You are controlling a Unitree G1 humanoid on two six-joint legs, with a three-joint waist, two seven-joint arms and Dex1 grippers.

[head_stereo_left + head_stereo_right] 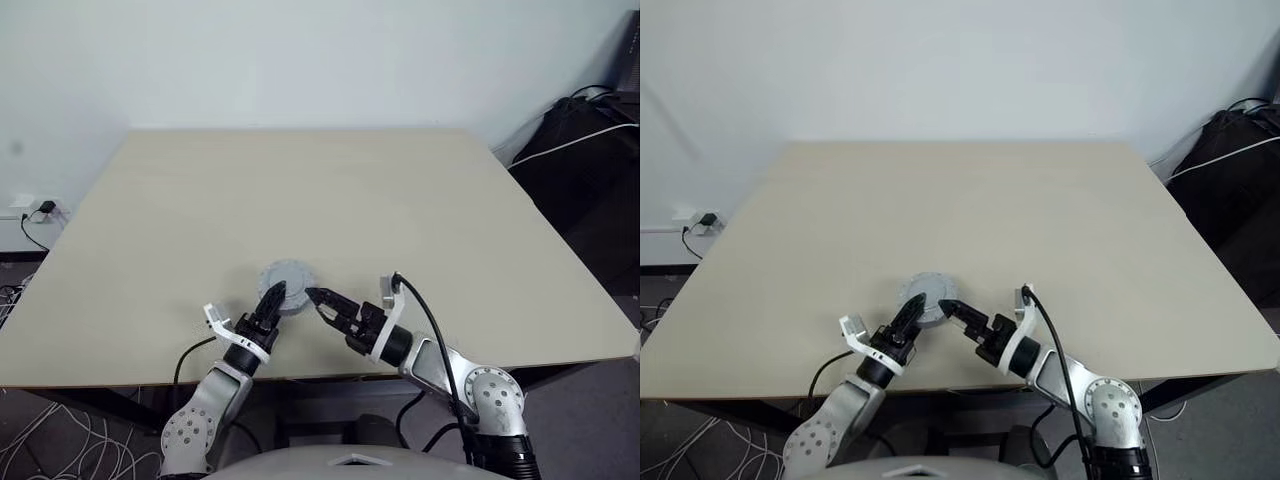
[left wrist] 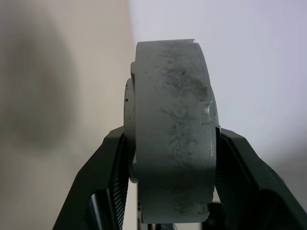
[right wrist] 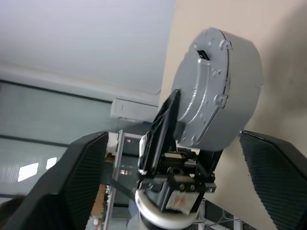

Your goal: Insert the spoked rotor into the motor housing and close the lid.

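Item: motor housing with lid fitted, one closed grey unit. The spoked rotor is presumably inside; that is judged from the closed state, not seen.

Location: near edge of the table, about centre, held flat just above the surface between the two hands.

Appearance: thick round puck, pale grey all over. The rim is matt and scuffed with dark marks, broken by small notches and lugs. One flat face carries a raised curved step, small screw heads or bosses and a little dark rectangular opening. A low round boss stands out from the opposite face.

Handling, judged: rigid metal or hard plastic, probably fairly heavy for its bulk given a wound motor inside. The faces are smooth and could slip under a weak pinch; the lugs on the rim offer some purchase. Not fragile outside, though a drop might unseat the lid. Best taken across the two flat faces, fingers well past the rim, or around the rim at the lugs.

Left hand: pinching the unit across its thickness, one black finger on each face.

Right hand: spread wide on the unit's right, fingers clear of it.
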